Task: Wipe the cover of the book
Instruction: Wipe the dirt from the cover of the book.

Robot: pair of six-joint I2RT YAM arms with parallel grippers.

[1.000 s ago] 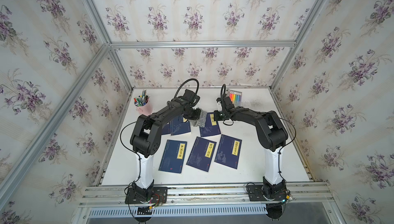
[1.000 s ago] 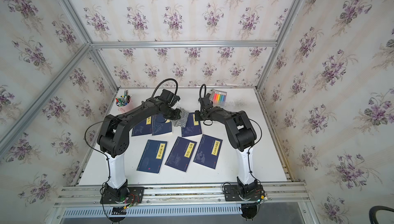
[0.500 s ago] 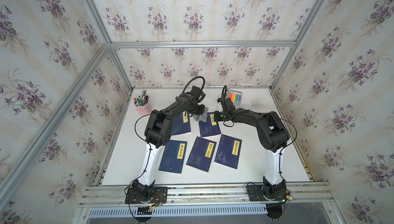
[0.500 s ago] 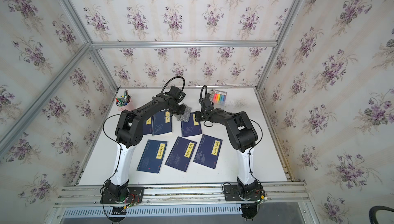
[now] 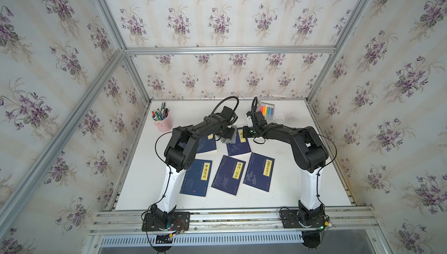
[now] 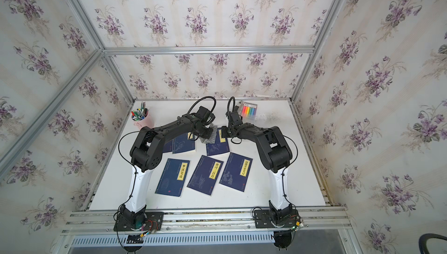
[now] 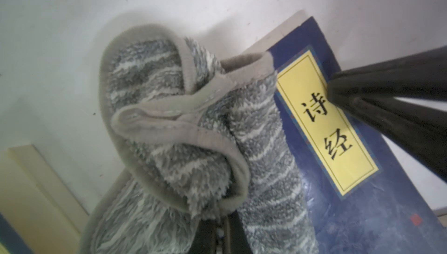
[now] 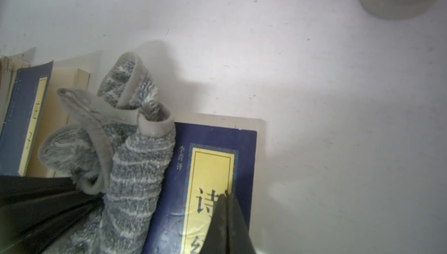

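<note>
The white table (image 5: 142, 187) is wide, flat and smooth, and the pink cup (image 5: 163, 123) full of pens stands at its back corner on the robot's left side. The book (image 5: 236, 147) lies flat on the table with its cover up. It is well apart from the pink cup, toward the robot's right and a bit nearer the robot. It is a thin rectangle with a dark blue paper cover (image 8: 210, 134). Its long side runs from the robot toward the back wall, tilted a little, and its title end points at the back wall. The other blue books (image 5: 196, 180) look the same and lie nearer the robot than the pink cup. The cloth (image 7: 193, 144) is grey, fluffy and stripy with a plain pale hem. It is bunched up on the edge of the book that faces the pink cup. The left gripper (image 7: 220, 226) pinches the cloth tight. The yellow label (image 7: 326, 132) is a long strip with black letters, on the side of the cover away from the pink cup. The right gripper (image 8: 226, 196) has its fingers pressed together with nothing between them, and its tip touches the yellow label.
</note>
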